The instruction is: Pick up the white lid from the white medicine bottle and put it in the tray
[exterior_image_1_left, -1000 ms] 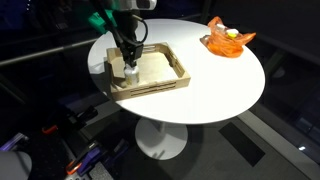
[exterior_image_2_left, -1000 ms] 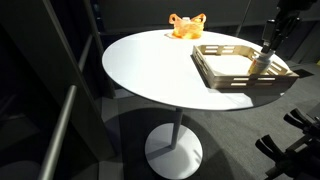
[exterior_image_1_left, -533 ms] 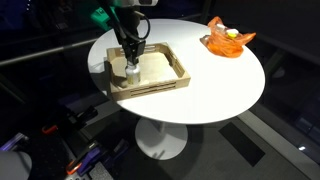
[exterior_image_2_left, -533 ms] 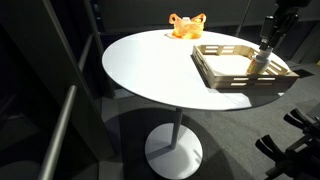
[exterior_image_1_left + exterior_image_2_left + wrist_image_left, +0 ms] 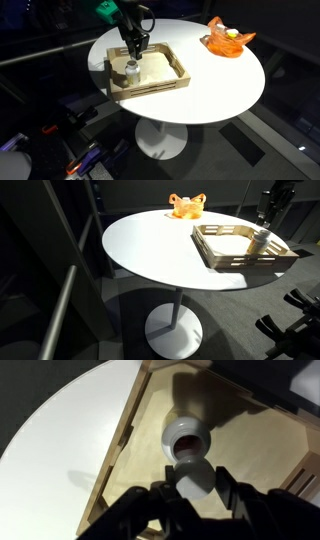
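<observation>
White and round, the table (image 5: 225, 85) carries a wooden tray (image 5: 150, 87) near one edge and an orange object (image 5: 228, 38) well apart at the opposite edge. Inside the tray the white medicine bottle (image 5: 187, 438) stands upright, its mouth open. My gripper (image 5: 193, 488) hangs just above it, jaws clamped on the white lid (image 5: 193, 476), clear of the bottle.

In an exterior view, camera high, tilted down on round white pedestal table (image 5: 220, 75), shallow wooden tray (image 5: 150, 86) left of centre, crumpled orange plastic object (image 5: 228, 38) at far rim. In an exterior view, table (image 5: 150, 245) seen lower, from side, tray (image 5: 240, 263) at right edge. Both exterior views share whole tabletop. Wrist view close, straight down into tray (image 5: 250, 460)
</observation>
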`<state>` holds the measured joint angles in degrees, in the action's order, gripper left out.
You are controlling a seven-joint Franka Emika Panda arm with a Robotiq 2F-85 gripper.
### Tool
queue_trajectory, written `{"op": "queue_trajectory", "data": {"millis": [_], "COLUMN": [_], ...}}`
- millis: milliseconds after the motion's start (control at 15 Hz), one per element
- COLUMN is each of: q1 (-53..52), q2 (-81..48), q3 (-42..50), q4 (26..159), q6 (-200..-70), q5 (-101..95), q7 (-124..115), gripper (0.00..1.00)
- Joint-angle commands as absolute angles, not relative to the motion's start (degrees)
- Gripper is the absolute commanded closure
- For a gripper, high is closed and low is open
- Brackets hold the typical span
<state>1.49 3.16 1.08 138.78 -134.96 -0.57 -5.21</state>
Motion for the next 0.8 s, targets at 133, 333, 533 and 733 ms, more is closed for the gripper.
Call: {"op": "queue_trajectory", "data": {"millis": [133,333,533,733], "q1": [1.1,0.7,0.2,-0.2], "q2": [-2.6,-5.4,-7.5,-8.6], "q3": [0.8,0.7,0.6,0.5], "q4": [133.1,131.3,129.5,128.7], "q6": [-133.0,-133.3,-133.5,-133.7], "q5": [-1.2,-0.9,-0.8,-0.5], "q7": [-6.8,-6.9,-7.0,-6.7], "gripper": [0.80,0.80,0.80,0.81]}}
